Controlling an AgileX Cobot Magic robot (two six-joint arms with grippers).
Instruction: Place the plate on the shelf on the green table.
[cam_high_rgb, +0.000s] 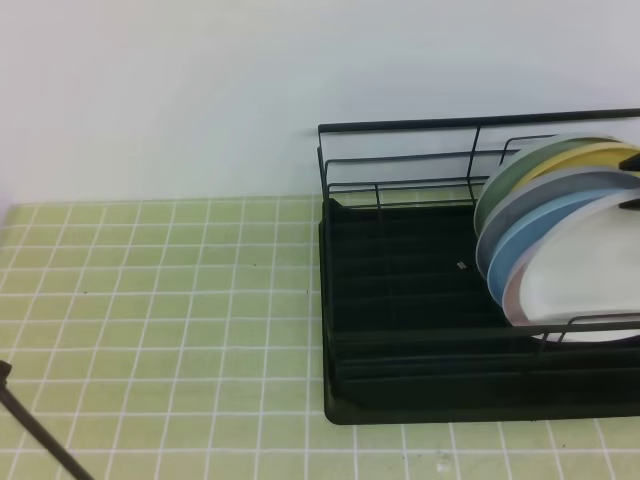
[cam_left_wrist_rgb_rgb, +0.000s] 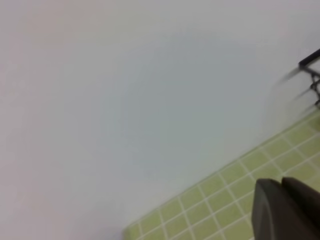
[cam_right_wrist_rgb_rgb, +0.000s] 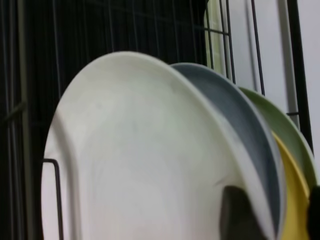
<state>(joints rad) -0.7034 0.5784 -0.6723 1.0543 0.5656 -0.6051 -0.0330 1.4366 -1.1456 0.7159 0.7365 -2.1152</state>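
Left fingers (cam_left_wrist_rgb_rgb: 287, 210) apparently pressed together, idle above green worktop (cam_high_rgb: 160, 300). White plate (cam_high_rgb: 580, 290) already leaning frontmost in the shelf (cam_high_rgb: 400, 300), beside other plates. Right fingers (cam_right_wrist_rgb_rgb: 240, 212) at its rim; grip unclear. Release seemingly remaining.

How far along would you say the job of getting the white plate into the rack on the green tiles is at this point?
It looks nearly done: the white plate stands at the front of the stack in the black wire rack. In hand: the right wrist view sits close against the plate, a dark tool finger at its rim, though a grasp cannot be confirmed. Left: seemingly just releasing it.
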